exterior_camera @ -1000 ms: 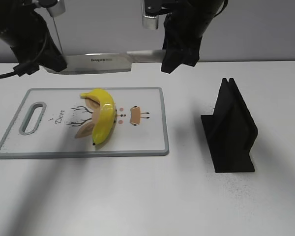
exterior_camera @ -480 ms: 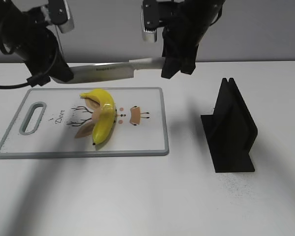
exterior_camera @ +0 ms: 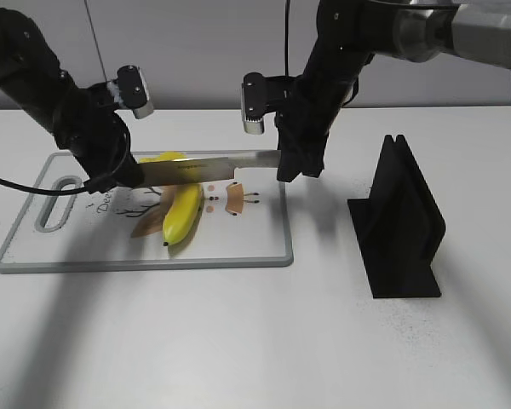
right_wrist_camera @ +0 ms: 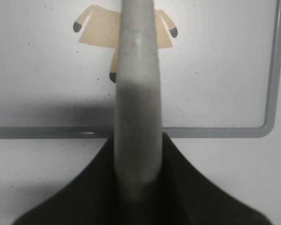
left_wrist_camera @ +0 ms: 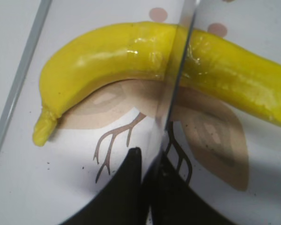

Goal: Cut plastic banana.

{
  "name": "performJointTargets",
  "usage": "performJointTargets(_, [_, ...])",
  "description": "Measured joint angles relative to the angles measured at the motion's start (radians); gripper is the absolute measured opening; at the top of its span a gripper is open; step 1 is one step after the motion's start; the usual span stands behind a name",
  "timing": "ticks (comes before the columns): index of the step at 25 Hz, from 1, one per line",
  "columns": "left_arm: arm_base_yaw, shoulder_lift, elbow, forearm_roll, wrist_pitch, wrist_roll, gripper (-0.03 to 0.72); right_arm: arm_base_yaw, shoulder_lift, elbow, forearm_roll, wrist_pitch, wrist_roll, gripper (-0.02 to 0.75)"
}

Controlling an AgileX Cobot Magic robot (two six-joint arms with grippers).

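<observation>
Spanning the back-left part of the white bench (exterior_camera: pixel 264 341) is the grey-rimmed cutting board (exterior_camera: pixel 255 256), and well apart toward the right edge stands a black knife stand (exterior_camera: pixel 399 226). The knife (exterior_camera: pixel 206 170) lies level over the board, its length running left to right, crossing the plastic banana (exterior_camera: pixel 181 213) below it. The banana's long axis runs roughly front to back, so the blade meets it crosswise, near its middle; from the left wrist view the edge looks to be right on the yellow skin, though whether it has bitten in I cannot tell. Both arms share the knife: the right gripper (exterior_camera: pixel 288 166) is clamped on the handle near the board's right edge, and the left gripper (exterior_camera: pixel 119 175) is pinched narrowly on the blade's tip end, just beside the banana. The cut looks to call for a straight downward press.
</observation>
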Motion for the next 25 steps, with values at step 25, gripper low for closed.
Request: performJointTargets(25, [-0.006, -0.323, 0.023, 0.01, 0.026, -0.021, 0.157, 0.005, -0.121, -0.144, 0.008, 0.17, 0.021, 0.165])
